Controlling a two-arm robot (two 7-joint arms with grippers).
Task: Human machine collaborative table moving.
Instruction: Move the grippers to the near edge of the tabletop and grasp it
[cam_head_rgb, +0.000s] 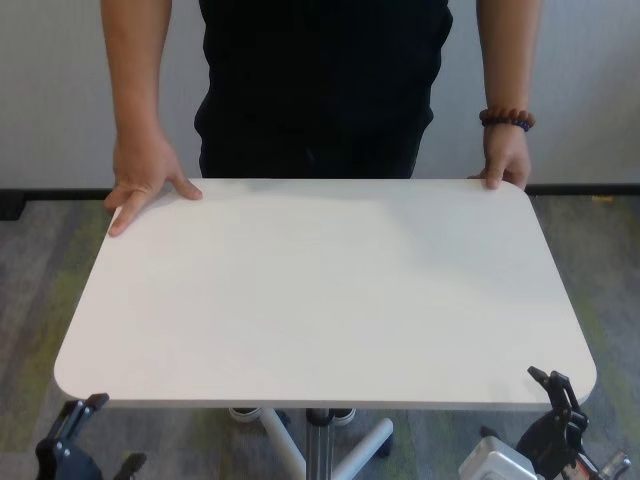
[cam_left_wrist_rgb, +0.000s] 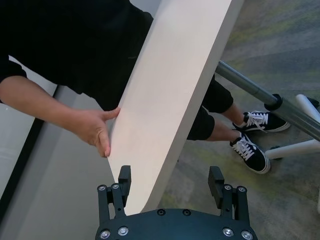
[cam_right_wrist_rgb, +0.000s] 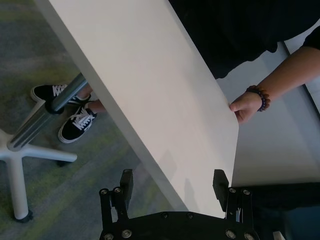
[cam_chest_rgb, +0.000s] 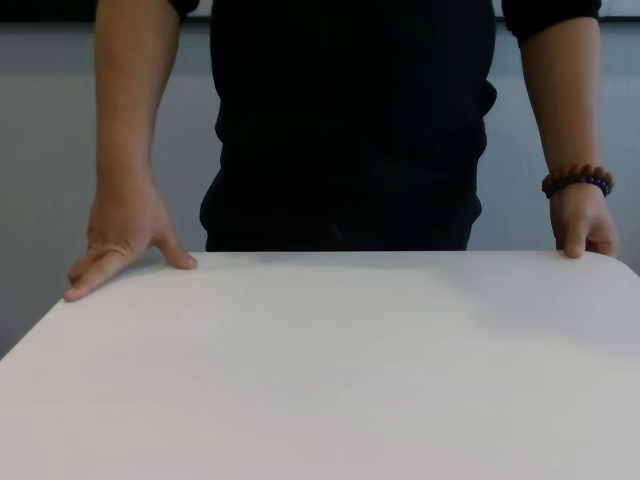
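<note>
The white table (cam_head_rgb: 320, 290) stands between me and the human (cam_head_rgb: 320, 90), who is in a black top and rests both hands on its far corners. A bead bracelet (cam_head_rgb: 507, 118) is on the wrist at the right. My left gripper (cam_left_wrist_rgb: 170, 181) is open, with the table's near left corner edge between its jaws. My right gripper (cam_right_wrist_rgb: 173, 184) is open around the near right corner edge. In the head view the left gripper (cam_head_rgb: 75, 430) sits just below the near edge, and the right gripper's fingers reach over the near right corner. The chest view shows only the tabletop (cam_chest_rgb: 330, 370) and the human (cam_chest_rgb: 350, 120).
The metal centre pole (cam_head_rgb: 318, 440) stands on white base legs (cam_head_rgb: 280, 450) over grey carpet. The human's black shoes (cam_left_wrist_rgb: 250, 150) are under the far side. A pale wall runs behind the human.
</note>
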